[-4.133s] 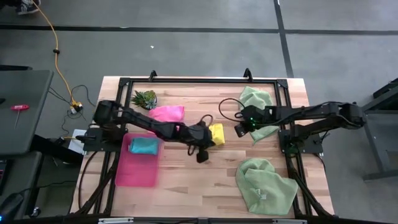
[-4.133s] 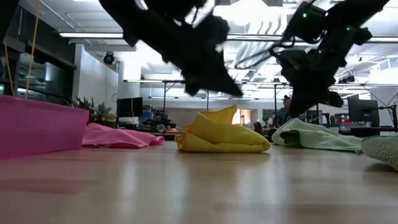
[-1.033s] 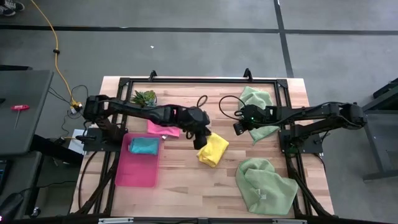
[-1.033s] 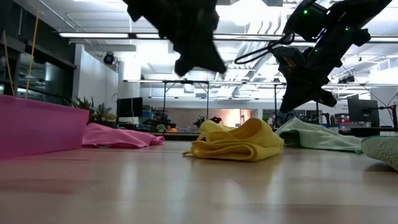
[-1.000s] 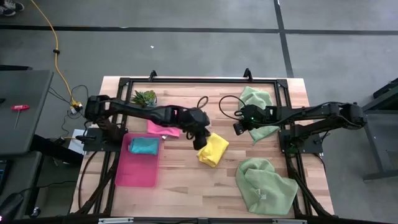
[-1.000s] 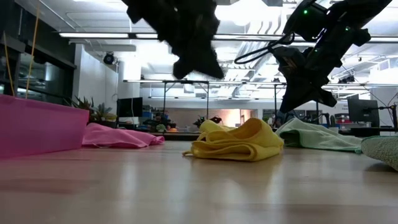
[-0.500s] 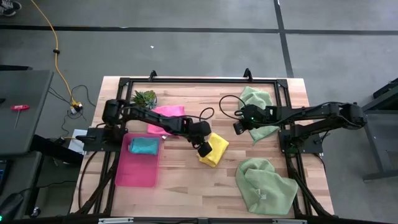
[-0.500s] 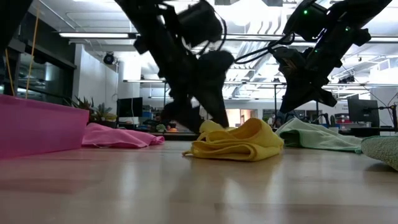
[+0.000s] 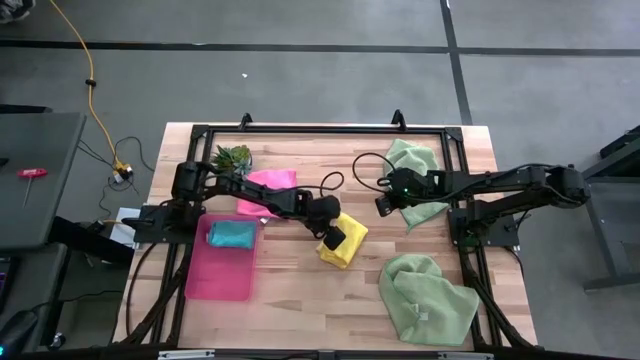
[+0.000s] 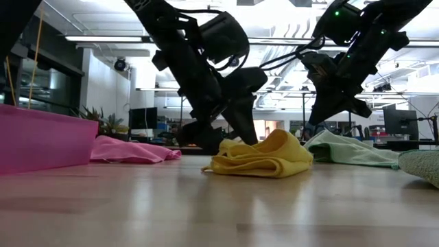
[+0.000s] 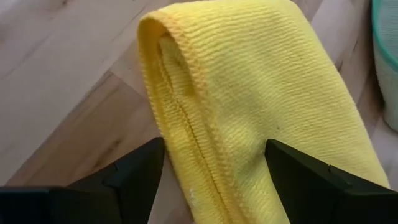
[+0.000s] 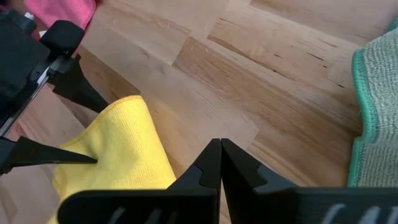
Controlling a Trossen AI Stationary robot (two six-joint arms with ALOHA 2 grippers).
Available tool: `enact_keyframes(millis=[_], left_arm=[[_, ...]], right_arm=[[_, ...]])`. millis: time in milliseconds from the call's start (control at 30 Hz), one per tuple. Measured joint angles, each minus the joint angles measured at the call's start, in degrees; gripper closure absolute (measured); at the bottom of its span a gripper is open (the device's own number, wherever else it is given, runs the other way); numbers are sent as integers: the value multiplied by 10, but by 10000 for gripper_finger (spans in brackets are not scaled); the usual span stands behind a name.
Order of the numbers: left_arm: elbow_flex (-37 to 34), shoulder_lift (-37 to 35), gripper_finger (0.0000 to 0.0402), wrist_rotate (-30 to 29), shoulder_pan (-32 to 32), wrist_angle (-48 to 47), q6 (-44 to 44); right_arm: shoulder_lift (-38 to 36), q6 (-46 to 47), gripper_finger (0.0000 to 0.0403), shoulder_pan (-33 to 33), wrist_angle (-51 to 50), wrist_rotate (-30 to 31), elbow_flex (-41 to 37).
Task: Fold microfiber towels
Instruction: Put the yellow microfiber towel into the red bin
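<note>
A folded yellow towel [image 9: 350, 245] lies flat at the table's middle, its layered edge [image 11: 177, 124] showing in the left wrist view. My left gripper [image 9: 334, 238] is open and low over its left part, one finger [image 11: 134, 177] on each side of it. My right gripper [image 9: 382, 210] is shut with nothing in it and hangs above the wood to the right of the yellow towel. A pink towel [image 9: 268, 185] lies far left. A teal towel [image 9: 230, 234] sits in the pink tray [image 9: 222, 280]. Two pale green towels [image 9: 415, 165] [image 9: 428, 298] lie at the right. My left gripper slants down from the table's far left, its open fingers across the yellow towel's folded strip [image 11: 217, 143], with the towel flat on the table. One fingertip [image 12: 87, 160] shows right at the cloth. I cannot tell whether either finger touches it.
A small spiky plant [image 9: 232, 157] stands at the far left corner. The far green towel lies partly under my right arm. A dark frame [image 9: 320, 130] runs along the table's far and side edges. Bare wood [image 9: 310, 300] shows at the near middle.
My left gripper has come down from above onto the yellow towel's left part, rolled about its own axis, and opened its fingers. The yellow towel lies flatter than it did before.
</note>
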Motion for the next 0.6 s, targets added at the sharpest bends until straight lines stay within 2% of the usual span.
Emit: enact_keyframes(millis=[167, 300, 433, 600], left_arm=[[0, 0, 135, -14, -15, 0, 4], [-1, 1, 169, -37, -30, -3, 22], [-1, 2, 237, -53, -41, -5, 25], [-3, 4, 355, -29, -44, 15, 22]], right_arm=[[0, 0, 400, 0, 0, 0, 0], [0, 0, 400, 0, 0, 3, 0], [0, 0, 400, 0, 0, 10, 0], [0, 0, 400, 0, 0, 17, 0]])
